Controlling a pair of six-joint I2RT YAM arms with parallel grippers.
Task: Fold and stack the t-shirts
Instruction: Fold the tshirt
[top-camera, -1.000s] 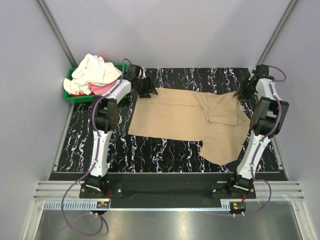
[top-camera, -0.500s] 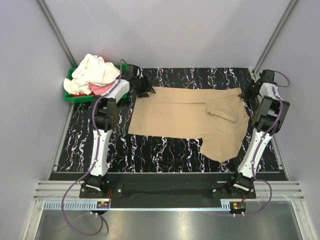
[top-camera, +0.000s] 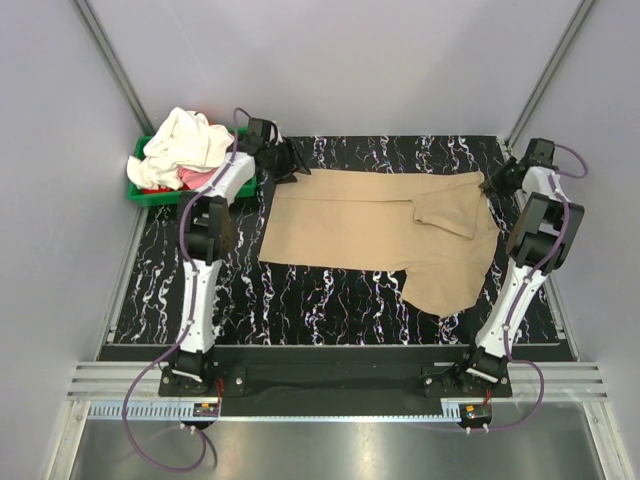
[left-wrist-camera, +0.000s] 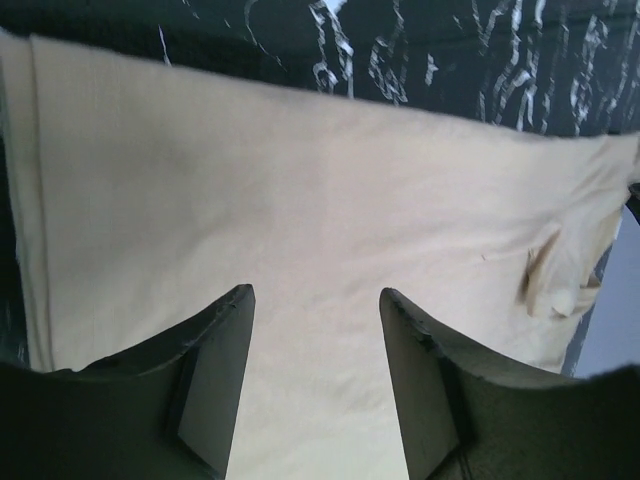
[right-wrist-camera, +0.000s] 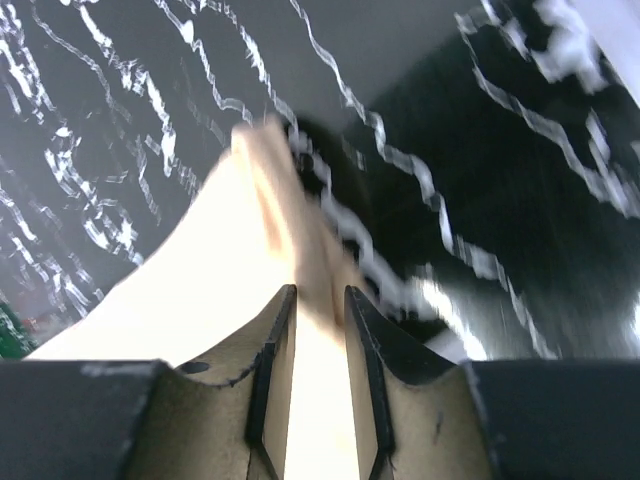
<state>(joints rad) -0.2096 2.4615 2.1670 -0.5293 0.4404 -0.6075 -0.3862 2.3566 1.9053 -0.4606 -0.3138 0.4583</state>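
Observation:
A tan t-shirt (top-camera: 370, 225) lies spread across the black marbled table (top-camera: 330, 295), with one sleeve folded over on its right part and a flap hanging toward the near right. My left gripper (top-camera: 284, 160) is open at the shirt's far left corner. In the left wrist view its jaws (left-wrist-camera: 315, 292) stand wide apart above the flat tan cloth (left-wrist-camera: 300, 200). My right gripper (top-camera: 497, 182) is at the shirt's far right corner. In the right wrist view it (right-wrist-camera: 320, 290) is nearly shut on a fold of the tan cloth (right-wrist-camera: 230, 270).
A green bin (top-camera: 150, 197) stands at the far left corner and holds a pile of white garments (top-camera: 185, 140) and a pink one (top-camera: 200, 177). Metal frame posts and grey walls enclose the table on three sides.
My right gripper has pulled the shirt's far right corner outward to the right, flattening the bunched cloth. My left gripper has shifted a little toward the far left.

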